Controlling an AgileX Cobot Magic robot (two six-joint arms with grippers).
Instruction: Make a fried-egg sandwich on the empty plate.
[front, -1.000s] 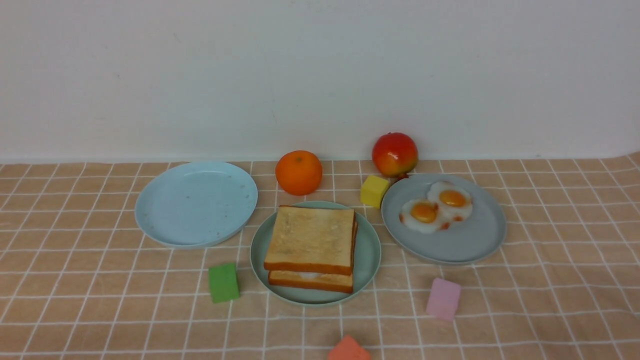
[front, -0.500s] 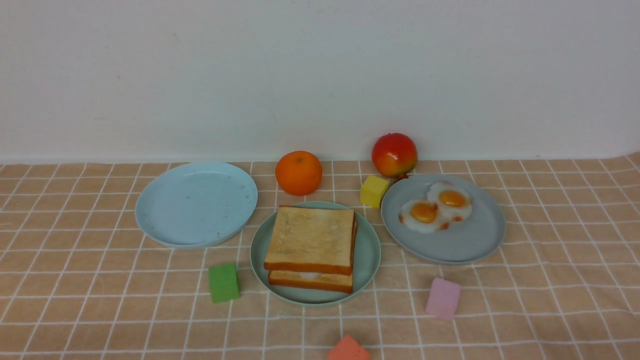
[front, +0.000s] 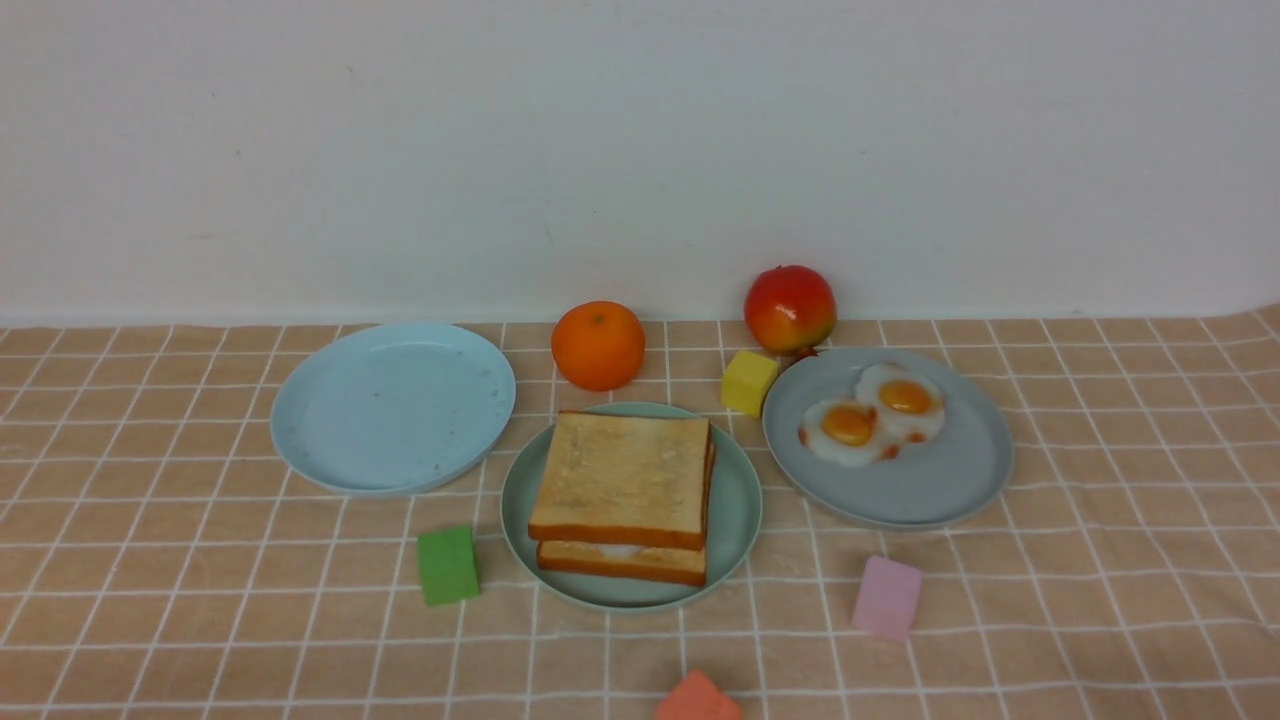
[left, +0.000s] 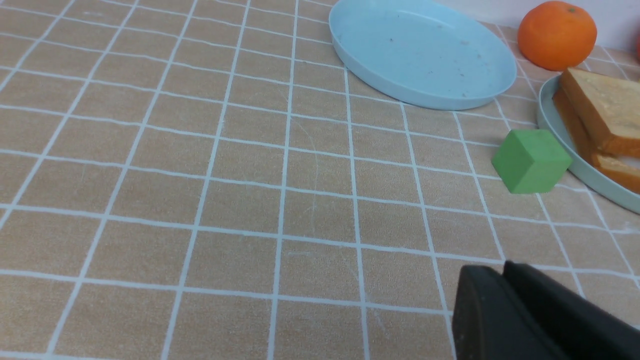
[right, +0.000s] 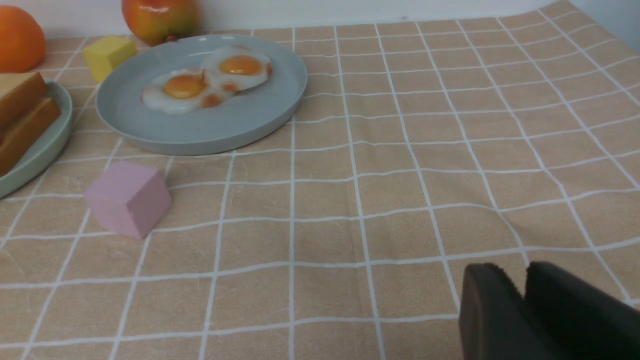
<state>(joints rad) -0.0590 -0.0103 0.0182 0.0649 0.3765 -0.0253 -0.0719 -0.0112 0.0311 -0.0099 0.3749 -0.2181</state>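
Observation:
The fried-egg sandwich sits on the mint-green plate: two toast slices stacked, with a sliver of the white fried egg showing between them at the front edge. Neither gripper appears in the front view. In the left wrist view my left gripper hovers low over bare cloth, well short of the plate, jaws pressed together and holding nothing. In the right wrist view my right gripper is over bare cloth far from the plate, with a narrow slit between its tips and nothing in it.
A sky-blue plate lies back left. A grey-blue plate with two fried eggs lies right. Behind stand an orange, a red fruit and a yellow cube. In front are green, pink and orange-red blocks.

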